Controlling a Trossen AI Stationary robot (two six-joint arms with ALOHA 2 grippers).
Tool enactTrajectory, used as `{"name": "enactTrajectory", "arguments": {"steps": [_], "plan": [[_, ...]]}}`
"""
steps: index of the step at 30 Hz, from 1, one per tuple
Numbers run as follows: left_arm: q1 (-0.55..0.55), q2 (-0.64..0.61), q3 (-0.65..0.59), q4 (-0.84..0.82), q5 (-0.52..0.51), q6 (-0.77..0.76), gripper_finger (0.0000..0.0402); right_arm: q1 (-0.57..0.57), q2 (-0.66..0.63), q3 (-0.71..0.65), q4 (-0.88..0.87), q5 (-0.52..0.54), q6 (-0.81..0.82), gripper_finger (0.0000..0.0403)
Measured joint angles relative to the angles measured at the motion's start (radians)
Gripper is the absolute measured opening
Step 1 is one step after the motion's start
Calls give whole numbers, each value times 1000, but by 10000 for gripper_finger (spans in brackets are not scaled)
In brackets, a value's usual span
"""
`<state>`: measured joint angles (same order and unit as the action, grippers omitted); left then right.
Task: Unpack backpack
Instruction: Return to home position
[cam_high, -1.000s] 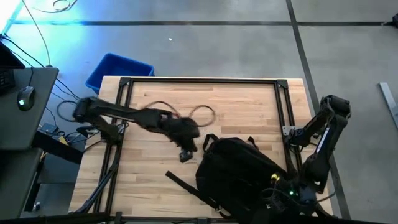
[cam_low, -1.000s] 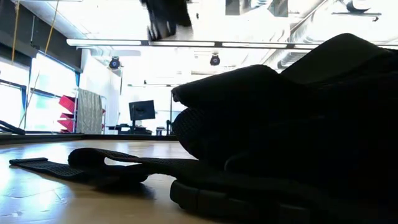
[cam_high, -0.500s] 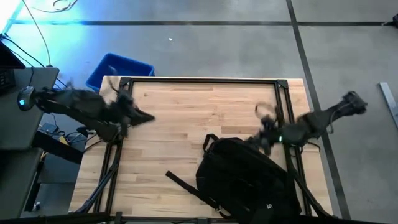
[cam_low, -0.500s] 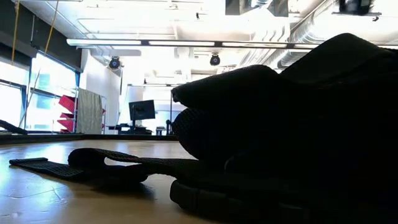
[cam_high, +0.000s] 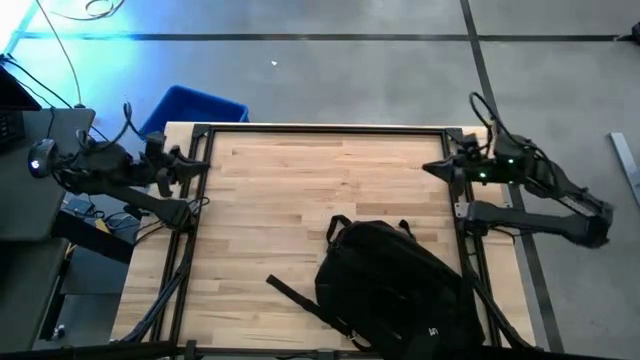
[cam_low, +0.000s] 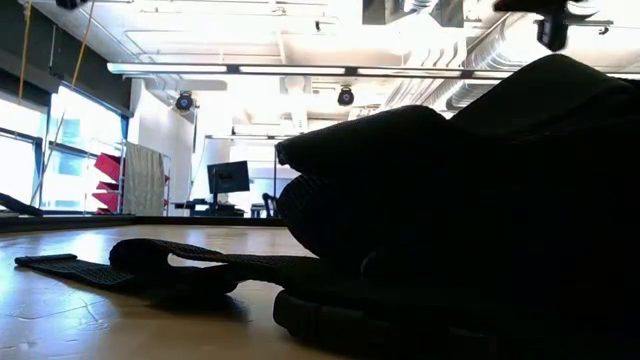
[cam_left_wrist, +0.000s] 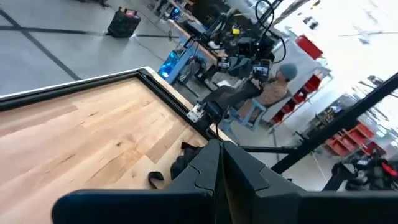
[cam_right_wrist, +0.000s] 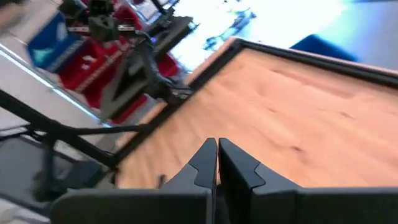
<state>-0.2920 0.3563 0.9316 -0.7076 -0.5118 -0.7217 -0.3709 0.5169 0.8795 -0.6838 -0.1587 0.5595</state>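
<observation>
Black fabric backpack (cam_high: 395, 285) is lying on the near right part of the wooden counter (cam_high: 290, 190), one strap trailing left; the left hand (cam_high: 197, 165) is hovering at the far left edge, fingers pressed together, holding nothing; the right hand (cam_high: 432, 168) is hovering at the far right edge, likewise pinched and empty.

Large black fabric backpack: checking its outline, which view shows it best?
The high view: the large black fabric backpack shows nearly whole from above, straps out. The low view gives a dark silhouette; the left wrist view, only an edge; the right wrist view, almost nothing.
</observation>
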Motion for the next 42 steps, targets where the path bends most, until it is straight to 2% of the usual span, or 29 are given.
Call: {"name": "enactTrajectory", "arguments": {"steps": [3,8,14,19,23,29,32,35,39,42], "plan": [[0,-80,-145,130,5,35,0,-36,-62,-13,-38,0,-40,0],[0,-161,-376,344,-21,53,0,-49,-197,-165,84,-1,-43,0],[2,-151,-569,621,-164,144,0,-48,-289,-465,457,-25,1,0],[45,-128,-681,771,-174,179,0,-56,-268,-638,726,47,-84,0],[116,-73,-732,835,-93,167,0,-82,-210,-702,840,19,-101,0],[246,49,-755,885,75,158,0,-146,-29,-764,1054,-231,-95,0],[291,85,-755,935,137,204,0,-185,25,-764,1131,-314,-128,0],[321,96,-755,927,169,257,0,-222,29,-764,1118,-363,-143,0],[350,97,-755,854,186,277,0,-248,23,-764,1041,-351,-217,0],[361,97,-755,841,187,300,0,-265,23,-764,1018,-255,-277,0]]}}
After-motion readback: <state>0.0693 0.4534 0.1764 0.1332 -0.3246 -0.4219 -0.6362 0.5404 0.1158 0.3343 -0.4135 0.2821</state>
